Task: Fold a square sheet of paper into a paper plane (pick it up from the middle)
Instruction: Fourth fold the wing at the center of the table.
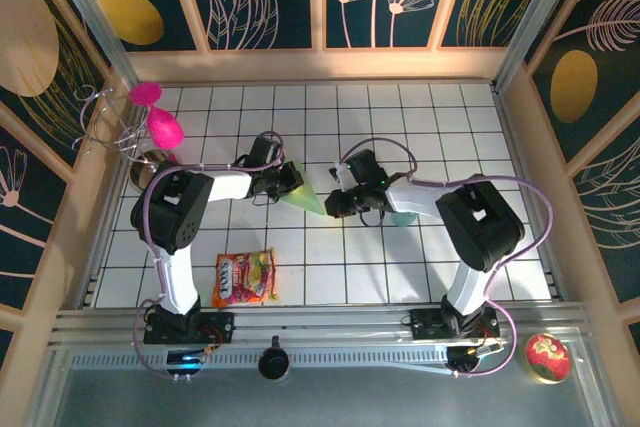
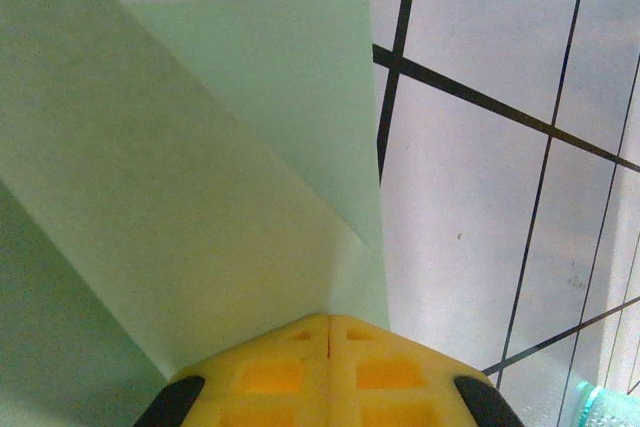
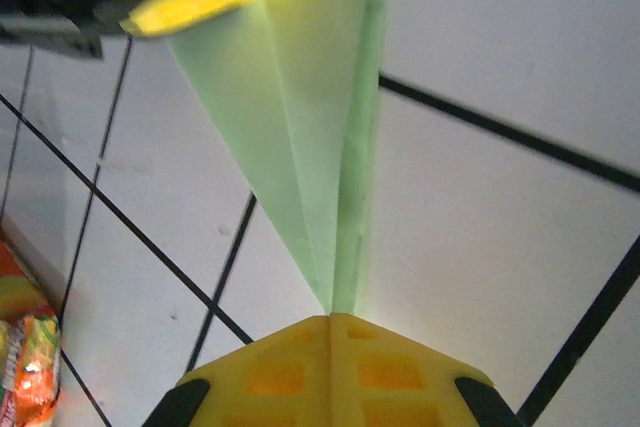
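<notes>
White tiles with black lines cover the table (image 1: 420, 117), and dark blue walls with gold leaves stand around it. We see the paper plane (image 1: 304, 198) near the middle of the table, between the two arms. It is pale green, wide at one end and pointed at the other, with a fold running down its length. The left gripper (image 1: 287, 183) is pinched tight on the wide end. Its yellow fingers (image 2: 270, 372) meet, with the paper squeezed between them. The right gripper (image 1: 336, 203) is pinched tight on the pointed end, and the tip goes in where its fingers (image 3: 390, 377) meet. We also see a bag of sweets (image 1: 243, 278) near the left arm's base, well apart from the plane. A bluish-green cup (image 1: 405, 216) sits partly hidden under the right arm.
</notes>
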`<state>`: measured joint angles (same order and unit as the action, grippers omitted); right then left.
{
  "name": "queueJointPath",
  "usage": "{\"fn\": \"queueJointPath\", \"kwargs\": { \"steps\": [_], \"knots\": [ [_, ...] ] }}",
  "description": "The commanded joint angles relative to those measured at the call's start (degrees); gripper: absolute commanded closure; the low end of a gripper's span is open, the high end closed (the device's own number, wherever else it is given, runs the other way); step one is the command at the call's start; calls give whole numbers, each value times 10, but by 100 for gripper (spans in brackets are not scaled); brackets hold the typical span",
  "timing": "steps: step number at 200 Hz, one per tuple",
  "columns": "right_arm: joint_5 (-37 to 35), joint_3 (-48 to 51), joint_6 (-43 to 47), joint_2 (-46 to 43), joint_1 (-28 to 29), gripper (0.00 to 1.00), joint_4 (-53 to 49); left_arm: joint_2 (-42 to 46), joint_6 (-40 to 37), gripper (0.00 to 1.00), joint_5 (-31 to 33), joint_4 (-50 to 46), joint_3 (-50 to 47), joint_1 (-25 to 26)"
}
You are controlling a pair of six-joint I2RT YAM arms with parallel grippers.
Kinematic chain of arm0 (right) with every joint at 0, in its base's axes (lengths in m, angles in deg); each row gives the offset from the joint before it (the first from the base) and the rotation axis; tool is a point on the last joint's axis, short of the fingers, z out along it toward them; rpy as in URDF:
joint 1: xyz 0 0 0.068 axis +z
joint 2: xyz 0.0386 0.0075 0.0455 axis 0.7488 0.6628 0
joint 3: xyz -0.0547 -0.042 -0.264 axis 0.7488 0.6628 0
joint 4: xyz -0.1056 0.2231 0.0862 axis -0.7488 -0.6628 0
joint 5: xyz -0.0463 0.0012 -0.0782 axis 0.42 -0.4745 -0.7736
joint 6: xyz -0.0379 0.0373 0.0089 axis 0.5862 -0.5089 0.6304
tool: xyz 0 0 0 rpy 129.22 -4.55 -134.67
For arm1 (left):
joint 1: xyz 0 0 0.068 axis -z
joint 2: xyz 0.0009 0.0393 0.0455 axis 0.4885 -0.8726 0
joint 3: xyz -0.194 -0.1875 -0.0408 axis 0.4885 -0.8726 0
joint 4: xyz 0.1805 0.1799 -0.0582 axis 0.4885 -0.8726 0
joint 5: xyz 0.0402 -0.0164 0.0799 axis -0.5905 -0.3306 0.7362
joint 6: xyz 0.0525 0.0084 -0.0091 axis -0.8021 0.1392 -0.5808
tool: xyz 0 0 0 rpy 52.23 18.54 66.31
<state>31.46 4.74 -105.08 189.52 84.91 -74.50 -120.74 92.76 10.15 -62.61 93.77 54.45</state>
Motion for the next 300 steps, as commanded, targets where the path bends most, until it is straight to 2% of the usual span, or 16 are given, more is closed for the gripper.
{"fn": "queueJointPath", "kwargs": {
  "steps": [1, 48, 111, 146, 168, 214, 267, 300],
  "knots": [
    [-7, -30, -46, 5, 8, 97, 53, -30, -17, 94, 67, -81, -24, -8],
    [-6, -101, -45, 95, 27, 99, 33, -22, -18, 95, 51, -76, -6, -8],
    [-20, -95, -52, 133, 23, 100, 23, 11, -36, 94, 28, -62, -3, -8],
    [-29, -83, -60, 144, 22, 100, 10, 70, -58, 91, -12, -8, -17, -8],
    [-28, -80, -66, 148, 23, 100, 4, 99, -56, 91, -34, 32, -61, -7],
    [-24, -82, -70, 156, 22, 100, -5, 75, -43, 92, -73, 83, -75, 7],
    [-24, -81, -73, 158, 22, 100, -14, 35, -45, 92, -70, 85, -65, 27],
    [-24, -76, -79, 160, 22, 100, -19, 27, -46, 95, -27, 69, -72, 27]
  ]
}}
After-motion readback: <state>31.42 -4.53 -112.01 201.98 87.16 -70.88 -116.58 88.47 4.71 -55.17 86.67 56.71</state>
